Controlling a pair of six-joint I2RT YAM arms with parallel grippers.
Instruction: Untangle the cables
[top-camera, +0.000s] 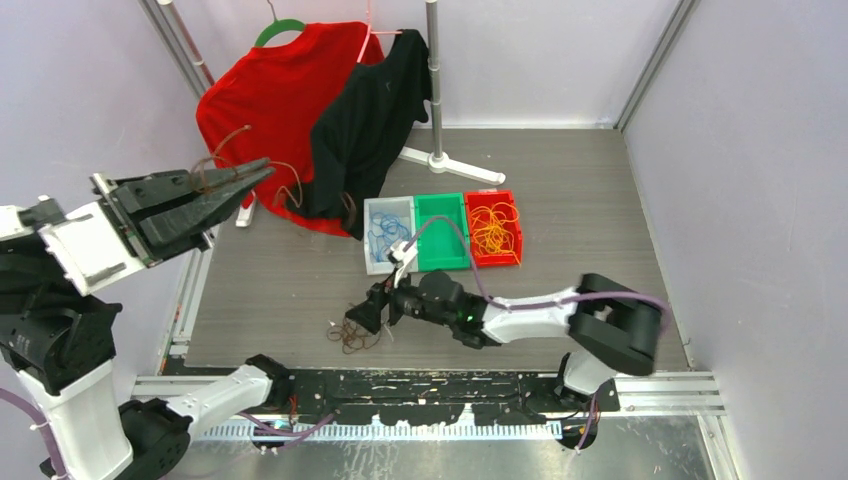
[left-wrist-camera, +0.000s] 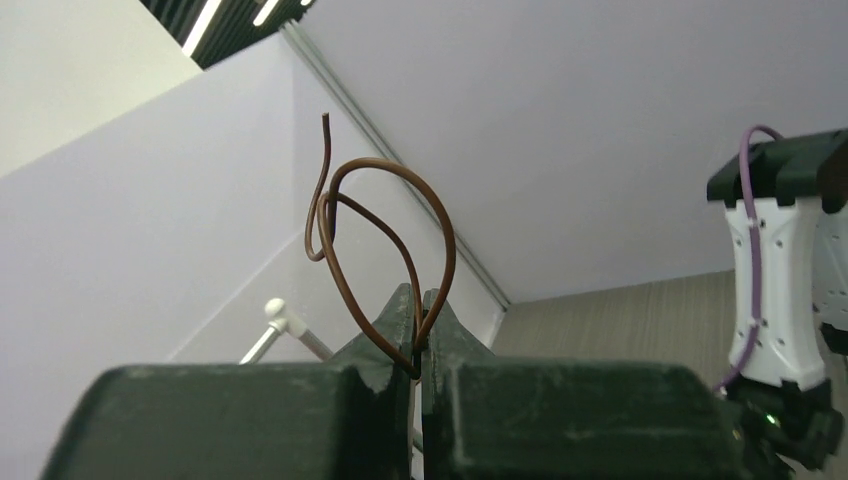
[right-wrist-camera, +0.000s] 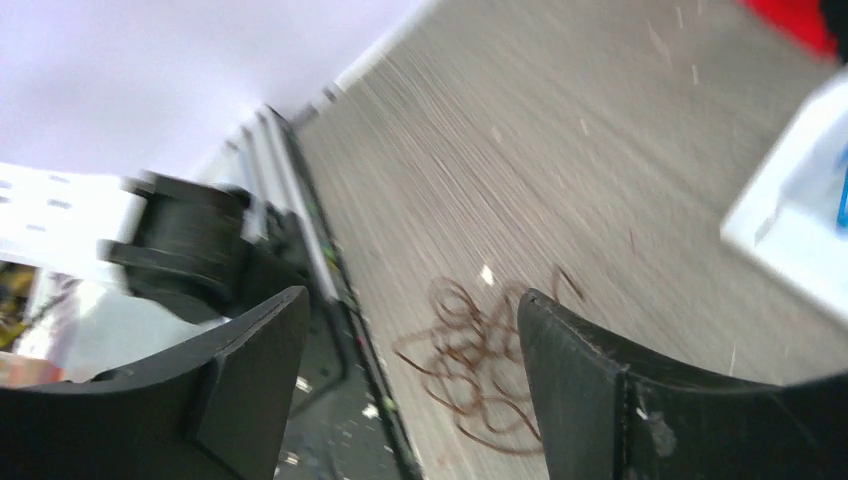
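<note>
My left gripper (top-camera: 258, 168) is raised high at the left, shut on a brown cable (top-camera: 215, 150) whose loops stand up from its closed tips. In the left wrist view the brown cable (left-wrist-camera: 385, 230) is pinched between the shut fingers (left-wrist-camera: 400, 320). My right gripper (top-camera: 362, 318) is low over the table, open, just right of a tangled bunch of brown cables (top-camera: 350, 336). In the right wrist view this bunch (right-wrist-camera: 480, 365) lies on the table between and beyond the open fingers (right-wrist-camera: 250, 350), apart from them. Blue cables (top-camera: 385, 238) lie in a white bin; yellow-orange cables (top-camera: 493, 230) lie in a red bin.
Three bins stand in a row mid-table: white (top-camera: 372, 210), green (top-camera: 441, 205) and red (top-camera: 515, 235). A red shirt (top-camera: 265, 100) and a black shirt (top-camera: 370, 120) hang on a rack (top-camera: 435, 90) at the back. The table's near rail (top-camera: 420, 385) runs close to the brown bunch.
</note>
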